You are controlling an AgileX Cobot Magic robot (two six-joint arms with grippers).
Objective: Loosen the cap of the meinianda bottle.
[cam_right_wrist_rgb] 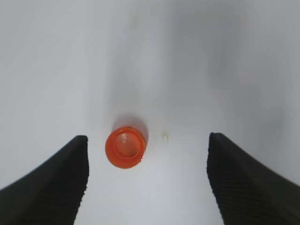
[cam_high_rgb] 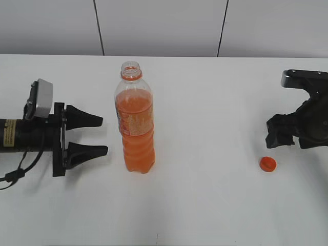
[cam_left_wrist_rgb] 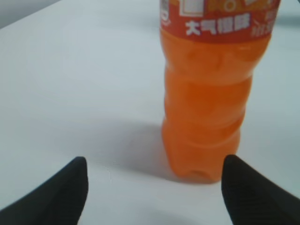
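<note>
The meinianda bottle (cam_high_rgb: 136, 120) stands upright on the white table with its mouth open and no cap on it. In the left wrist view its orange lower body (cam_left_wrist_rgb: 208, 112) rises just ahead of the jaws. The orange cap (cam_high_rgb: 267, 164) lies on the table at the right, apart from the bottle; in the right wrist view it (cam_right_wrist_rgb: 124, 148) rests below the jaws, nearer the left finger. My left gripper (cam_high_rgb: 97, 135) is open and empty, just left of the bottle, not touching it. My right gripper (cam_high_rgb: 279, 132) is open and empty above the cap.
The white table (cam_high_rgb: 205, 205) ends at a grey panelled wall (cam_high_rgb: 164, 25) at the back. A small speck (cam_right_wrist_rgb: 165, 137) lies on the table next to the cap.
</note>
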